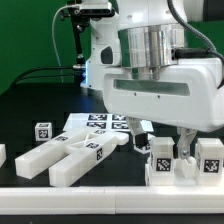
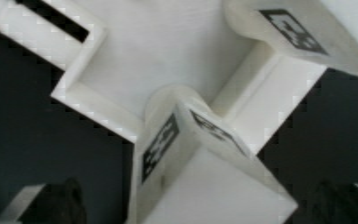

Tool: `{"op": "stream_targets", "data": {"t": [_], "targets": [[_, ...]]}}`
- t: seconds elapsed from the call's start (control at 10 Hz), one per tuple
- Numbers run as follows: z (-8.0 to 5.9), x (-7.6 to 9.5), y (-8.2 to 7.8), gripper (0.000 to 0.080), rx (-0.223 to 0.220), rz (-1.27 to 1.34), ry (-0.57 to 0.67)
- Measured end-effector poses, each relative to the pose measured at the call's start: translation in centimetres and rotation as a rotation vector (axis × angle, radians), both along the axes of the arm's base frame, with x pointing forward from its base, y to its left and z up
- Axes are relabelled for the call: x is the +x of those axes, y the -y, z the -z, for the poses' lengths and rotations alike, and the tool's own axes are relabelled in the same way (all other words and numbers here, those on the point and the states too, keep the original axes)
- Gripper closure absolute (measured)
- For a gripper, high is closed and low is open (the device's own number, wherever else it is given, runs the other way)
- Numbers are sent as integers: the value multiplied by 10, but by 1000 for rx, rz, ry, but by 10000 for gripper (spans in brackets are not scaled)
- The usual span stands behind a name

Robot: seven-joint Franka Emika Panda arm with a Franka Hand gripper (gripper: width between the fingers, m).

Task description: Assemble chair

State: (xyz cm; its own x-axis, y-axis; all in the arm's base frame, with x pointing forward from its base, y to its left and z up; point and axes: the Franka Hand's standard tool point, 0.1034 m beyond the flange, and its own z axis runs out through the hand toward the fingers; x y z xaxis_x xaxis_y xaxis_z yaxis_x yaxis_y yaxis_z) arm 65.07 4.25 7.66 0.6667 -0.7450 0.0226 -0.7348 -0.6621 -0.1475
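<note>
Low at the exterior view's right, gripper [image 1: 168, 142] with jaws spread apart, white tagged chair part [image 2: 202, 150] straight beneath, between the fingertips [image 2: 51, 203], gaps either side.

Marker board [image 1: 100, 122] half hidden behind arm [image 1: 150, 60]. Arm top out of frame. White chair part [image 1: 3, 155] cut by exterior view's left edge. Wrist view: chair parts [image 2: 176, 120] blurred, cropped; pincer [image 2: 190, 205] fingertips [image 2: 48, 203] dark, defocused, cropped.

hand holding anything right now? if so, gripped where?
Nothing is held. The hand is open, its fingers standing apart from the tagged white chair part between them, a gap on each side.
</note>
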Motion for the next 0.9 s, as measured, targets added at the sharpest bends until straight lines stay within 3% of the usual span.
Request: {"op": "stream_targets", "data": {"t": [0.1,0.2,0.4,0.6,0.7,0.8,0.9], "targets": [[1,-1,-4,151,-65,-282,10],[2,-2,-8,151,-95,-501,19],[2,-2,-3,151,-92,-486,14],[2,-3,-3,389,-91,-483,13],[3,-3,-4,389,-77,-381,7],[3,-2,-3,517,-67,-282,0],[3,-2,-4,517,-60,-157,-8]]}}
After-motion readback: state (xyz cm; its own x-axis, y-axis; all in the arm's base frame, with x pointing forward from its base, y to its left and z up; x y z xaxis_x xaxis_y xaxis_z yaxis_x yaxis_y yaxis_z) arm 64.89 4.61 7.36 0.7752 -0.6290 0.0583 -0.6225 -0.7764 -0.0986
